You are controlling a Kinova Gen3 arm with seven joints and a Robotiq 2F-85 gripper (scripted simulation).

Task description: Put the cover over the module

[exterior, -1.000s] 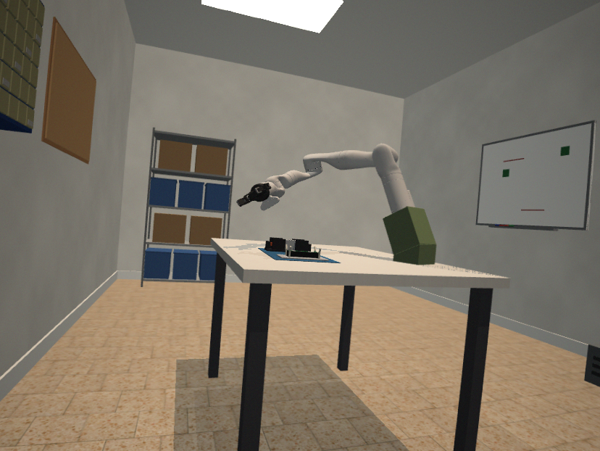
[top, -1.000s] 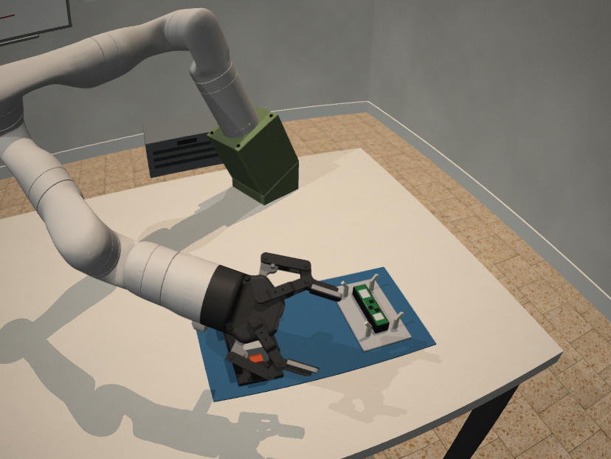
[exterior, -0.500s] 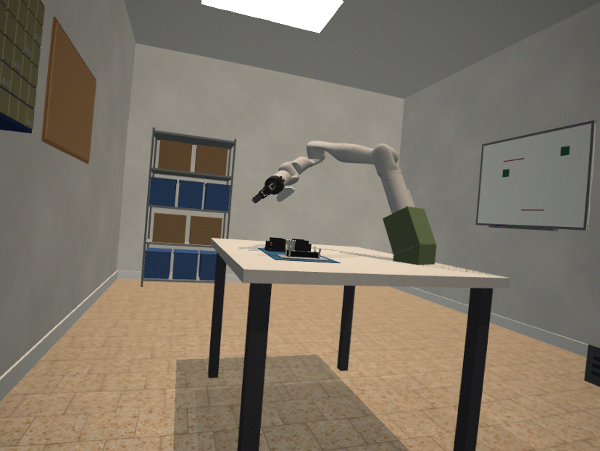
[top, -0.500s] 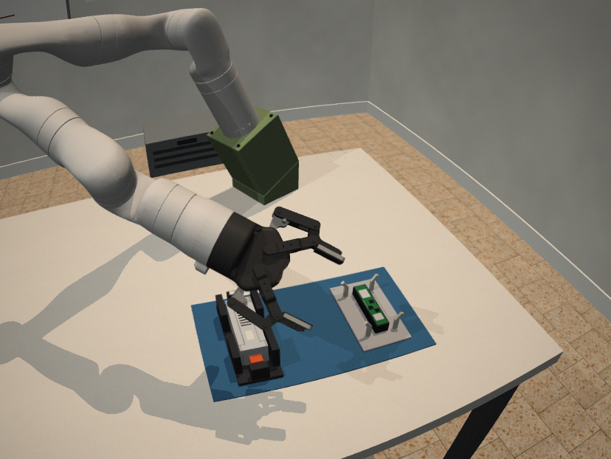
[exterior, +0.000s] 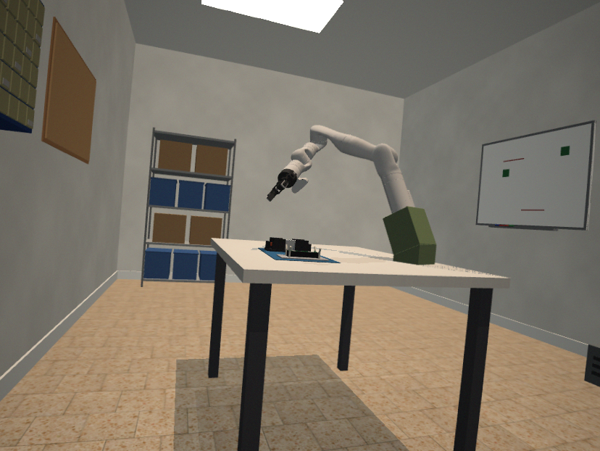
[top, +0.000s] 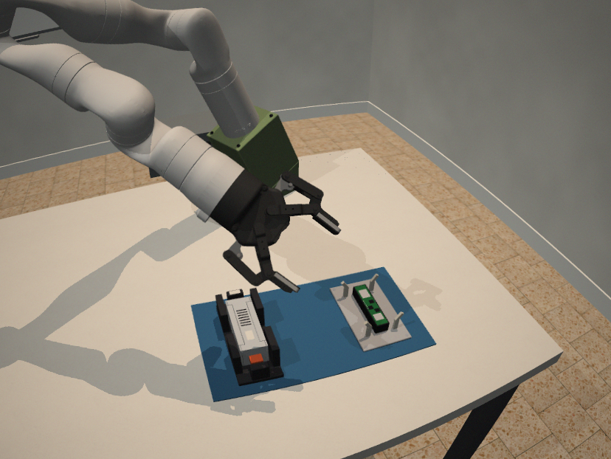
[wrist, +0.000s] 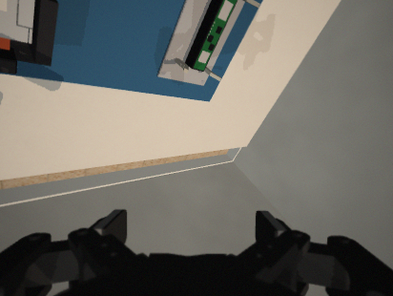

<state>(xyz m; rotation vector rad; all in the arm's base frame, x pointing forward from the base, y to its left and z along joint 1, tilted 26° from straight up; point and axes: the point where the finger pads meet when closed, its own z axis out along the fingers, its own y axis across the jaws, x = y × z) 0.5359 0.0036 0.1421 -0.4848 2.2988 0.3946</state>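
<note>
Cover (top: 245, 333): grey, seated in black holder (top: 272, 350) on blue mat (top: 316, 340). Module (top: 370, 307): green, on base plate (top: 389, 338), well apart. Gripper (top: 312, 252): high above, fully open, empty. Risks: hard squeeze dents thin walls; skewed lift jams in holder; misaligned lowering snags posts (top: 373, 281).

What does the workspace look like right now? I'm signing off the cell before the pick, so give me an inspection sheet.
Surface: white table bearing a blue mat.
Job's things: grey cover seated in its black holder; green module on the base plate, uncovered, between pegs.
Clutter: nothing seen.
Grippers: gripper open, empty, high above the mat.
Cables: nothing seen.
Surroundings: shelf rack, whiteboard, corkboard.
</note>
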